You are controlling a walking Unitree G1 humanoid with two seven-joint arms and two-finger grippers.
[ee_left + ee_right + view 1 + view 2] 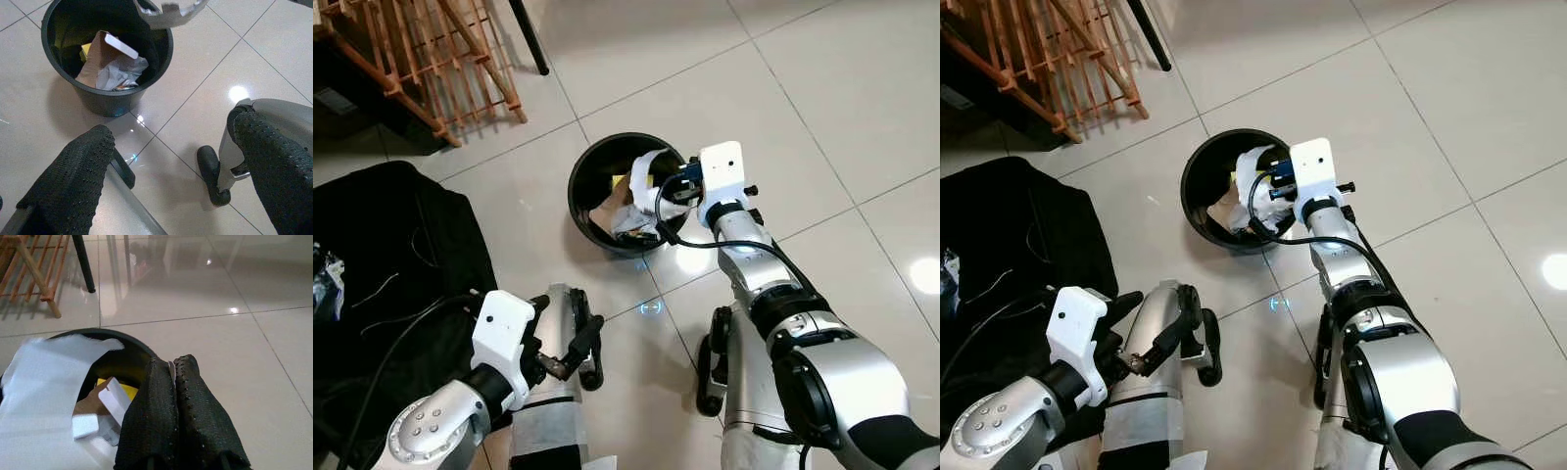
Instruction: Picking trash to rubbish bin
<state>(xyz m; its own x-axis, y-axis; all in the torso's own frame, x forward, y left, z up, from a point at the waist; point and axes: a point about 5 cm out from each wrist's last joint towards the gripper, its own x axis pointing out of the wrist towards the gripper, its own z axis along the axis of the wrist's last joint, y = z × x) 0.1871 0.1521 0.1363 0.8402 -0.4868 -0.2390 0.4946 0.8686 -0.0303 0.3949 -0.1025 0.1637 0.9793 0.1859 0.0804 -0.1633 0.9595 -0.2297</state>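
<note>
Black round bin (597, 230): stands on the pale tiled floor (842, 127), ahead of the robot. Contents: brown paper (93, 63), crumpled white paper (122, 73), a yellow item (86, 50).

Right gripper (172, 372): reaches over the bin's rim; fingers pressed together, pinching the edge of a white paper sheet (44, 382) that hangs over the bin opening.

Left gripper (171, 161): held low near the robot's body, well short of the bin; fingers spread wide, holding nothing.

Black bag (391, 284): on the floor at the robot's left. Wooden rack (431, 59): beyond it.
</note>
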